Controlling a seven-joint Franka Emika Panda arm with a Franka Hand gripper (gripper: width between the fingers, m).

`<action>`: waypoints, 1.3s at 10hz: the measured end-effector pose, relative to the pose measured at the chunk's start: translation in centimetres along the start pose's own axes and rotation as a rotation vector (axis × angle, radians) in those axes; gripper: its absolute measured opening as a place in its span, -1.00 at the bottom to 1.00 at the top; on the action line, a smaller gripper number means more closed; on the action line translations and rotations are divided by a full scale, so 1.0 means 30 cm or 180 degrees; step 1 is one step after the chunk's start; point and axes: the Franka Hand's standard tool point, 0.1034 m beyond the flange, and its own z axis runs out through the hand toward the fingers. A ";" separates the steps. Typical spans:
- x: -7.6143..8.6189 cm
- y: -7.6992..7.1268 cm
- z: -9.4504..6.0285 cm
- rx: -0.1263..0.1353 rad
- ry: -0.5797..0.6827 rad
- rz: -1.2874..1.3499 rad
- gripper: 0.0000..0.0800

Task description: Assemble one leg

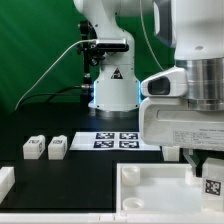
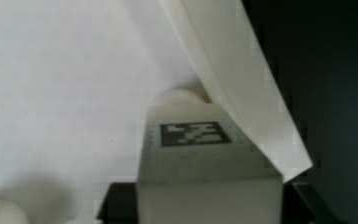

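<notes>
My gripper (image 1: pixel 207 172) is closing on a small white leg (image 1: pixel 213 184) with a black-and-white tag over the near right part of the large white tray (image 1: pixel 150 192). In the wrist view the gripper (image 2: pixel 204 208) has the leg (image 2: pixel 194 140) between its dark fingers (image 2: pixel 130 204), tag facing the camera. The leg's far end is down at the tray's round corner socket, close beside the raised rim (image 2: pixel 247 90). Two more legs (image 1: pixel 34 148) (image 1: pixel 57 146) lie side by side on the black table at the exterior view's left.
The marker board (image 1: pixel 118 140) lies on the table in front of the robot base (image 1: pixel 112 90). A white part (image 1: pixel 5 181) shows at the exterior view's lower left edge. A cable runs along the green backdrop behind.
</notes>
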 end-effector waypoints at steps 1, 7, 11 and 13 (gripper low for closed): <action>0.001 0.001 0.000 -0.0001 0.0000 0.0344 -0.26; -0.004 0.001 0.007 0.0195 -0.0384 0.3606 -0.26; -0.003 0.000 0.008 0.0185 -0.0421 0.4180 -0.26; -0.004 -0.001 0.009 0.0185 -0.0422 0.4165 0.47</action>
